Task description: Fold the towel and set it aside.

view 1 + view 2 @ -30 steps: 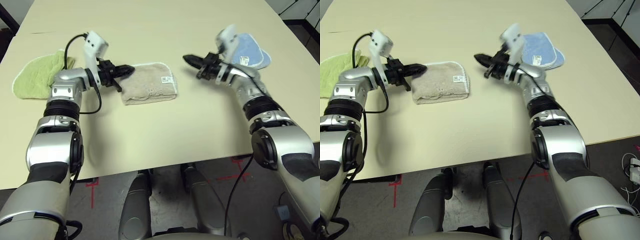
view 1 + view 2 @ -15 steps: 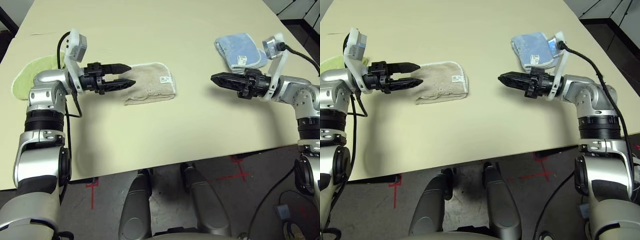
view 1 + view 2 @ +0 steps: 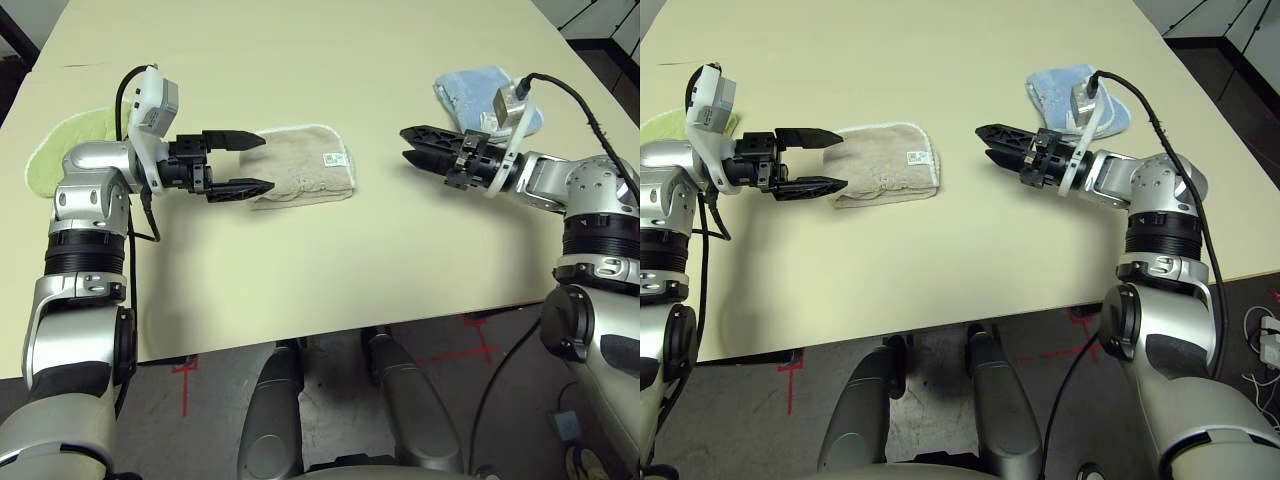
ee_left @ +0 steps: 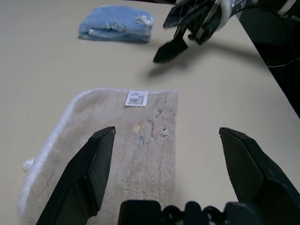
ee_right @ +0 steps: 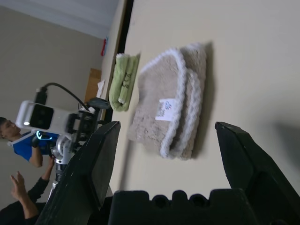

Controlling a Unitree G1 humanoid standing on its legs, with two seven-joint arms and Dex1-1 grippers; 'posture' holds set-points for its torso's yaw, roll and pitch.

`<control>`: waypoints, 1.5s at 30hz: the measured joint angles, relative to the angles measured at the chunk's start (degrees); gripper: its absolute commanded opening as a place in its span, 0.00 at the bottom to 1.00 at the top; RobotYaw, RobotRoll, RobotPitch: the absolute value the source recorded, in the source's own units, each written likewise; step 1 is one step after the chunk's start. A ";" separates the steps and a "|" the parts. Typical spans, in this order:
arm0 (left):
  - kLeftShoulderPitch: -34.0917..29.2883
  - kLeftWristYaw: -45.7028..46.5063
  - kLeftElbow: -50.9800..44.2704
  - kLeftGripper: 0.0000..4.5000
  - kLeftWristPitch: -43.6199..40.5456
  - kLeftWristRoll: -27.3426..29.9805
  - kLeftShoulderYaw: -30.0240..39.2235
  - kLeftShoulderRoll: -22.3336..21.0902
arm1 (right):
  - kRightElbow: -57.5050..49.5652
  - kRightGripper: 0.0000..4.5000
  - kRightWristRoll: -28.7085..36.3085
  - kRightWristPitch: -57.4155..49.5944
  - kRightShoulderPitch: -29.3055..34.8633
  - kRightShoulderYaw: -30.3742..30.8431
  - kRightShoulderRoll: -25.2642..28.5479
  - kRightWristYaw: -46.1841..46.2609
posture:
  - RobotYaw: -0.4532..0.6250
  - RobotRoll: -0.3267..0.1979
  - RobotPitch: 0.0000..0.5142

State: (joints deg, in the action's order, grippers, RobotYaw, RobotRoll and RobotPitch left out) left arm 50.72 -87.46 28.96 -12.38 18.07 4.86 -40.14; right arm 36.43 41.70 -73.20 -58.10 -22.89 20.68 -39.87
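The towel (image 3: 303,172) is found folded flat on the worktop (image 3: 330,270), released, with the left hand (image 3: 243,162) spread beside it and the right hand (image 3: 411,146) spread open, moving in toward the towel.

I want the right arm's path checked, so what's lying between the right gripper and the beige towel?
Nothing: in the left eye view, bare table separates the right gripper from the beige towel.
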 measured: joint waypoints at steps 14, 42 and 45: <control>-8.54 3.90 -11.53 1.00 -5.25 4.44 1.18 -1.70 | 14.17 0.98 -5.92 2.90 -8.45 9.42 -2.53 -5.43 | 0.59 0.62 0.62; -10.71 5.67 -14.06 1.00 -3.99 5.69 0.65 -3.59 | 26.14 0.00 -11.45 11.82 -14.94 8.12 -6.78 -8.68 | 0.55 0.62 0.59; -10.47 5.58 -13.66 1.00 -3.70 5.69 0.59 -3.57 | 25.39 0.00 -11.44 11.84 -14.66 7.38 -6.24 -8.66 | 0.53 0.62 0.58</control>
State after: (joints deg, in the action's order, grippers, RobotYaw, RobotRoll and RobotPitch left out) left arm 40.26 -81.88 15.31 -16.07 23.76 5.45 -43.71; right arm 61.82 30.26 -61.36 -72.76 -15.51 14.44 -48.54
